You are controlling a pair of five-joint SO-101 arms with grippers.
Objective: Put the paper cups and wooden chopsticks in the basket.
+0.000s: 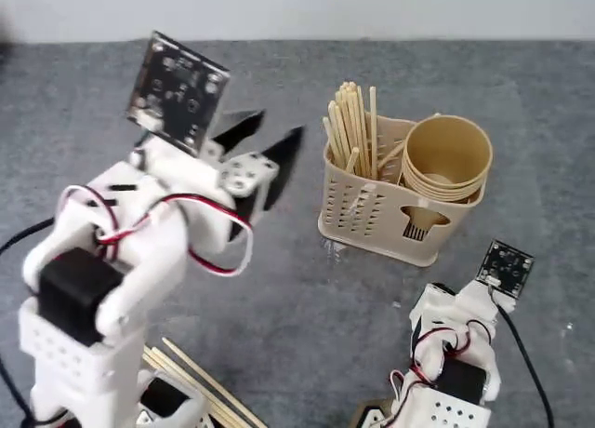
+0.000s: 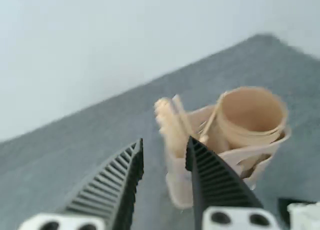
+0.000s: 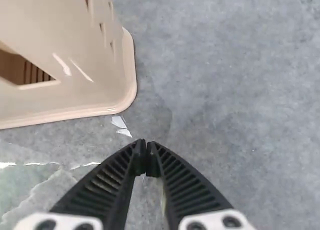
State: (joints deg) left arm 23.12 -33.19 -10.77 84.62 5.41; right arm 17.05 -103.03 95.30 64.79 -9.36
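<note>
Currently, basket (image 1: pixel 372 219): holds chopsticks (image 1: pixel 351 121), stacked paper cups (image 1: pixel 448 158)
left gripper (image 2: pixel 165 144): jaws apart, empty
right gripper (image 3: pixel 145 150): jaws closed, empty, by basket corner
loose chopsticks (image 1: pixel 195 372): on table (image 1: pixel 307 298)

Lab-style test bench — grey mat (image 1: pixel 279 307), white wall (image 1: pixel 372 5)

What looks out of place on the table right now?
A few loose chopsticks lie on the table by the left arm, outside the basket that holds the rest and the cups. Small shiny scraps lie at the basket's foot.
</note>
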